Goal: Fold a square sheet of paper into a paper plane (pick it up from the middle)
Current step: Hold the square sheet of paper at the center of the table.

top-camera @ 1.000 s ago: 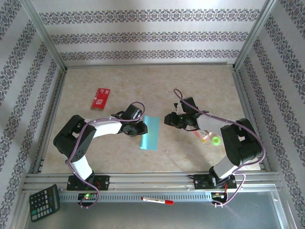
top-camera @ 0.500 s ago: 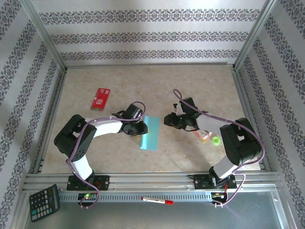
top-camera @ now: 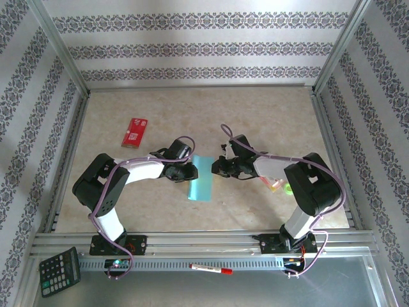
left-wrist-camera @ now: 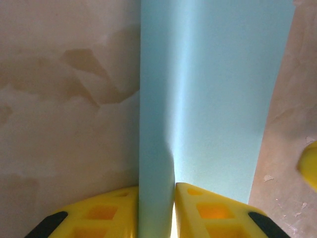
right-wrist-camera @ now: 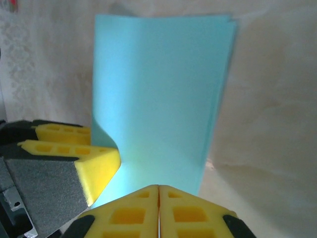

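My right gripper (right-wrist-camera: 158, 192): jaws fully closed, pads tip to tip, nothing between them. A second ago they stood part open, well off to the right of the sheet. The arm has since swung in, and the top view puts the tips right at the sheet's right-hand edge. In the wrist view they overlap that edge of the square sheet of paper (right-wrist-camera: 158, 94). Can't tell if they press on it or sit just over it.

My left gripper (left-wrist-camera: 157, 192): same spot as before, jaws a narrow gap apart and clamped on the sheet's opposite edge. The paper runs straight out between my two yellow fingers (left-wrist-camera: 213, 213), with a small pucker just past the tips. The right wrist view shows that edge curled up into them.

Sheet: light teal, folded to a narrow rectangle, two layers showing along one long edge. It lies on the table (top-camera: 192, 109) between my two grippers, only the clamped edge lifted. Hasn't shifted.

Further out: red packet (top-camera: 135, 132) beyond the left gripper, well apart from it. Small pink-and-yellow packet (top-camera: 275, 183) and a green ring-shaped thing (top-camera: 289, 188) behind the right gripper, beside its forearm. Calculator (top-camera: 59, 272) and red marker (top-camera: 211, 269) on the near rail.
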Motion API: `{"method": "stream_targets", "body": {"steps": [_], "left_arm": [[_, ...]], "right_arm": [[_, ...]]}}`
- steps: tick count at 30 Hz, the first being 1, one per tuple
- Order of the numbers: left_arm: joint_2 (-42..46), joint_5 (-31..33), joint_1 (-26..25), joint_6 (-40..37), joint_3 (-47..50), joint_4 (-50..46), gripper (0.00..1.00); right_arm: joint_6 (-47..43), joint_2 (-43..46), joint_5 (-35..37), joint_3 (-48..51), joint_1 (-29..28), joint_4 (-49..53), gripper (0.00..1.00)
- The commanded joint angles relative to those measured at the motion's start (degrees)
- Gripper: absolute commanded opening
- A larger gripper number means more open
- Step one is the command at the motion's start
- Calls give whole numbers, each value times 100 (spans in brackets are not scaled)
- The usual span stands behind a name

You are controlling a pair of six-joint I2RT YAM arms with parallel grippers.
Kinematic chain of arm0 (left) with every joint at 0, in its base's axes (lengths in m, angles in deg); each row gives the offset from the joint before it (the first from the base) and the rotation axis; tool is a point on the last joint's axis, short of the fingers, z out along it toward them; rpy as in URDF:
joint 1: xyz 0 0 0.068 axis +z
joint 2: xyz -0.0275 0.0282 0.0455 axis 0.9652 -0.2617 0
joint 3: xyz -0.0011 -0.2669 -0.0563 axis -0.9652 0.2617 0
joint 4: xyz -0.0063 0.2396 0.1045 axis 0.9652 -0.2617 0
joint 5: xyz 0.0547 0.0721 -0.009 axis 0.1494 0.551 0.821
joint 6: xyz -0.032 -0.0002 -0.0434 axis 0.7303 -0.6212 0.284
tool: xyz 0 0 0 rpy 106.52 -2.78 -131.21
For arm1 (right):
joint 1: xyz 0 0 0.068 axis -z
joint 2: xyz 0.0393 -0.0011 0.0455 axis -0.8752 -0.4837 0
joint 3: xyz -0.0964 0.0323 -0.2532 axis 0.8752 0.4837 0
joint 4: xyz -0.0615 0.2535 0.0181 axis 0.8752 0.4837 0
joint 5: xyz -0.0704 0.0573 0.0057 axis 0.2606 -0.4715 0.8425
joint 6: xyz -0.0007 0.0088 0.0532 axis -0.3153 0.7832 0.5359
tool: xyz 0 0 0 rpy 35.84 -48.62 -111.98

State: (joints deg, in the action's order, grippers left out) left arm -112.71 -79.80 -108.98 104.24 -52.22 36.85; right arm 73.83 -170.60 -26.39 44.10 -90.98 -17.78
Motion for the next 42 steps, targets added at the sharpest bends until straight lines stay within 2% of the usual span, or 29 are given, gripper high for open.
{"method": "stream_targets", "body": {"steps": [1, 9, 22, 36, 42], "left_arm": [[-609, 348, -107, -110, 271, -356, 26], [-593, 351, -114, -97, 297, -338, 26], [-584, 384, -114, -115, 312, -355, 26], [-555, 417, -114, -118, 284, -435, 26], [-487, 453, -114, -134, 177, -547, 30]], "right_arm": [[228, -219, -145, -121, -143, -240, 1], [316, -451, -100, -213, -347, -267, 0], [199, -706, 131, -315, -375, 36, 0], [123, -936, 521, 89, -340, 184, 0], [89, -993, 584, 287, -311, 62, 0]]}}
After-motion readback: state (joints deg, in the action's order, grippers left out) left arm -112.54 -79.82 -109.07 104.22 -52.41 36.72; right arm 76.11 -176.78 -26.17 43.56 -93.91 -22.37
